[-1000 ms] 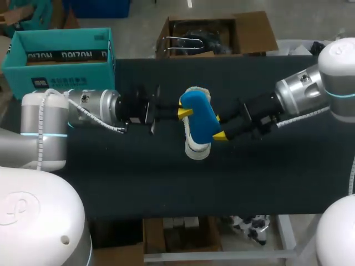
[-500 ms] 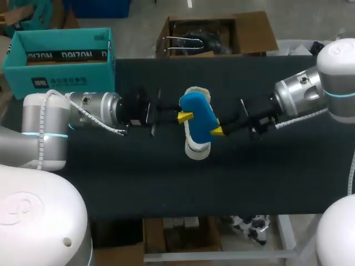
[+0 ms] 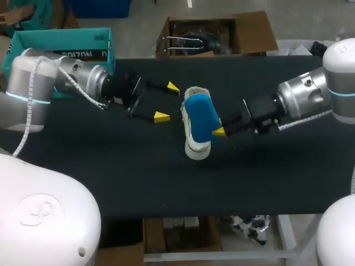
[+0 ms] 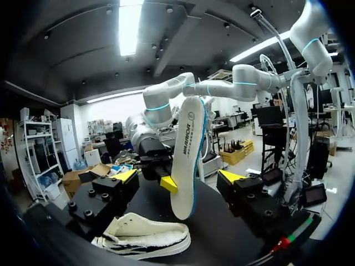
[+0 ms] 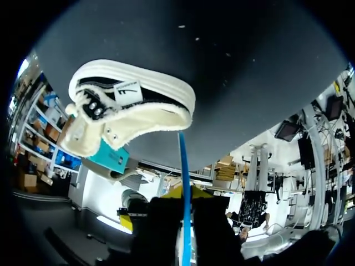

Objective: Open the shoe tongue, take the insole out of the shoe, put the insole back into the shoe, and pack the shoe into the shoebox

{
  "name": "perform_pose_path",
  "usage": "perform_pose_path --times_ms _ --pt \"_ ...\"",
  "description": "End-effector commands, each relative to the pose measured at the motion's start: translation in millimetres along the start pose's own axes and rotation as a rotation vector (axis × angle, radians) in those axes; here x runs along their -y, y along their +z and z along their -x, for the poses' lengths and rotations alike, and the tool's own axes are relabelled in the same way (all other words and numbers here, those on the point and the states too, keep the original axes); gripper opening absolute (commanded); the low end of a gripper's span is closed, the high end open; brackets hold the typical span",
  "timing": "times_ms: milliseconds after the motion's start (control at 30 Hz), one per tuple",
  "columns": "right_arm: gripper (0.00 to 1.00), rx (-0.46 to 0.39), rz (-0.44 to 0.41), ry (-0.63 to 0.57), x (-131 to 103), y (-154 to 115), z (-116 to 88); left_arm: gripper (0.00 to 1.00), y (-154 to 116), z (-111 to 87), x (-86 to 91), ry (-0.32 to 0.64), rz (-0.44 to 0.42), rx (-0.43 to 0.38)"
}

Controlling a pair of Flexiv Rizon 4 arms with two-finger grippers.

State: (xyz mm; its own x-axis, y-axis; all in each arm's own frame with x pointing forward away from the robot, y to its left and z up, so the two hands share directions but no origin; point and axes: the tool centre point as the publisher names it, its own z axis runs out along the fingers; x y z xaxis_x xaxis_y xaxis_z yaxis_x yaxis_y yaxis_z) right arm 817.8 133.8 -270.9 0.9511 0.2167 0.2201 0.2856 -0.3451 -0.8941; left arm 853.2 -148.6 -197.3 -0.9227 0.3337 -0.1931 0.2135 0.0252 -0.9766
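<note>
The left fingers [image 3: 161, 117] release, swinging back wide. The right fingers [image 3: 219, 131] alone pinch the insole [image 3: 201, 115] above the shoe [image 3: 195, 146].

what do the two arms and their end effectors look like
The left arm and right arm have glossy white shells with thin cyan light rings, then a silver cylindrical section. A white coiled cable runs along each. The left end effector and right end effector are black and blocky, with bright yellow wedge-shaped fingertips.
</note>
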Motion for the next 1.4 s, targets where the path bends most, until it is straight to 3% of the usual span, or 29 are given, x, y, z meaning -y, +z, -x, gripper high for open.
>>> perform_pose_path --times_ms 33,67,467,567,733,1100,1400 --pt "0.0 0.023 -0.034 -0.024 -1.2 1.6 0.8 1.0 -18.7 8.9 -8.5 -0.14 0.155 -0.421" --pt "0.0 0.03 -0.047 -0.032 -1.5 2.5 0.8 1.0 -22.6 9.8 -10.9 -0.169 0.179 -0.45" --pt "0.0 0.117 -0.117 -0.119 13.6 20.7 23.8 1.0 -22.6 9.8 -10.9 -0.169 0.179 -0.45" --pt "0.0 0.119 -0.121 -0.115 14.7 20.7 29.9 1.0 -19.0 14.7 -10.4 -0.117 0.121 -0.471" --pt "0.0 0.131 -0.162 -0.135 17.6 21.9 36.5 1.0 -13.3 19.7 -16.5 -0.045 0.111 -0.499" --pt "0.0 0.244 -0.241 -0.146 26.4 16.8 52.1 1.0 -18.1 27.6 -24.8 -0.031 0.1 -0.57" --pt "0.0 0.294 -0.265 -0.177 28.8 18.2 59.9 1.0 -24.5 29.5 -28.9 -0.038 0.051 -0.563"
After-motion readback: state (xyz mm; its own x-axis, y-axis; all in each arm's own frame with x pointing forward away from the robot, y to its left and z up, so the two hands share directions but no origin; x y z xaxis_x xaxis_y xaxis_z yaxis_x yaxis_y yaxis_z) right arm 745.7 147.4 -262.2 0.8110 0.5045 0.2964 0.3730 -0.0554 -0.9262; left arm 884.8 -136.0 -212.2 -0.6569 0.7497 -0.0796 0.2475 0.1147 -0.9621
